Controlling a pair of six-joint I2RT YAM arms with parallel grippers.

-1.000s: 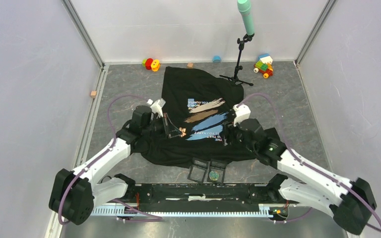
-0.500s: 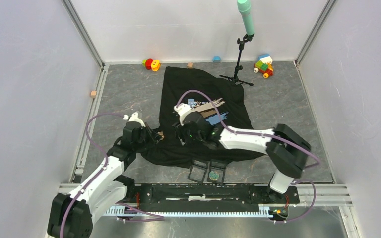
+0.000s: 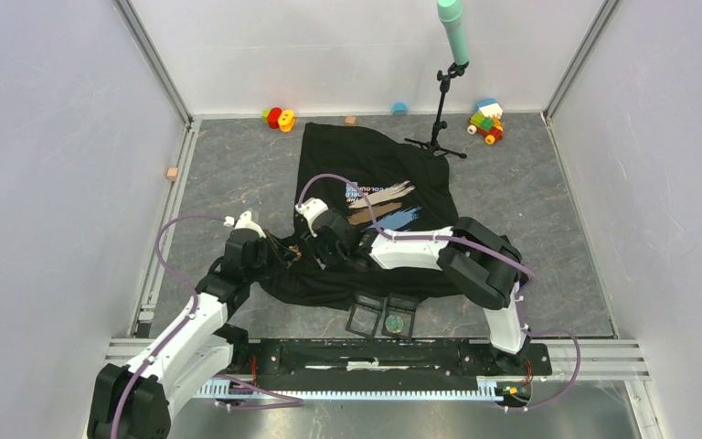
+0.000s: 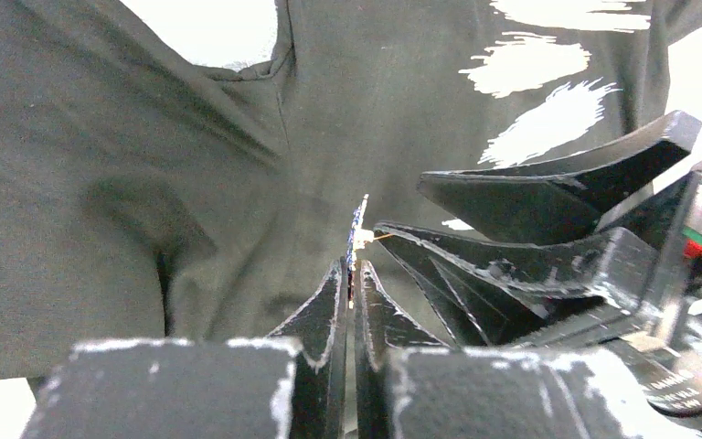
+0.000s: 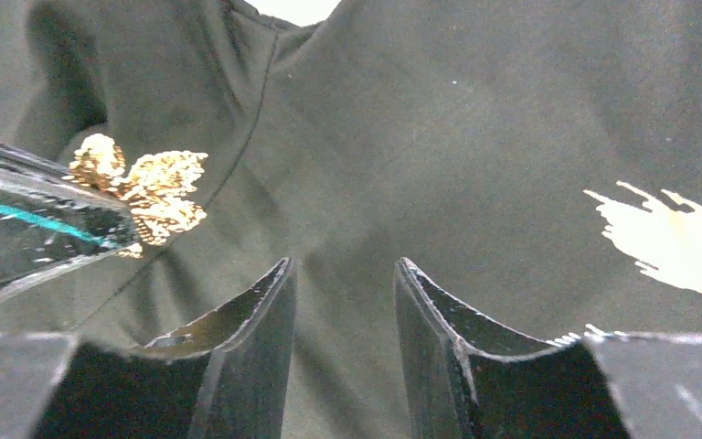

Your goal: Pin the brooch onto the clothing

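Observation:
The clothing, a black T-shirt with blue and tan brush strokes, lies spread on the floor. Over its near-left part my left gripper is shut on the brooch. In the left wrist view the brooch shows edge-on, thin and upright between the tips of the left gripper. The right wrist view shows its gold, leafy face above the fabric. My right gripper is open just right of the brooch, low over the cloth, with only fabric showing between its fingers.
A small open black box lies at the shirt's near hem. A microphone stand rises at the shirt's far right corner. Toys and small blocks sit along the back and left edges.
My right arm swung left across the shirt to just beside the left gripper, its jaws narrowing. The left gripper drew back and left with the brooch still in it.

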